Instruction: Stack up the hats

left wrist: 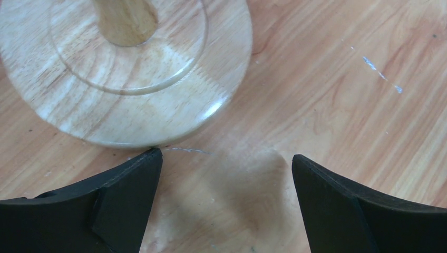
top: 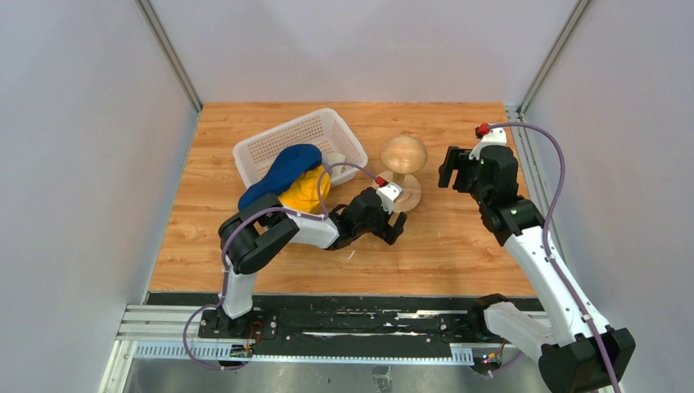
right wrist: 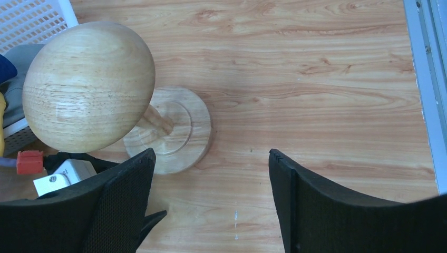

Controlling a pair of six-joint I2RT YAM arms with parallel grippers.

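Observation:
A navy blue hat (top: 282, 172) lies over the front rim of the white basket, with a yellow hat (top: 307, 192) under and beside it. Slivers of a grey hat (right wrist: 18, 58) show at the left edge of the right wrist view. My left gripper (top: 391, 232) (left wrist: 226, 158) is low over the table just in front of the wooden stand's base, right of the hats, open with nothing between its fingers. My right gripper (top: 452, 172) (right wrist: 211, 153) hovers right of the stand, open and empty. Other hats are out of view.
A round wooden head-shaped stand (top: 403, 155) (right wrist: 87, 84) rises from a disc base (left wrist: 126, 79) at the table's middle. The white perforated basket (top: 278, 135) sits at the back left. Grey walls close in both sides and the back.

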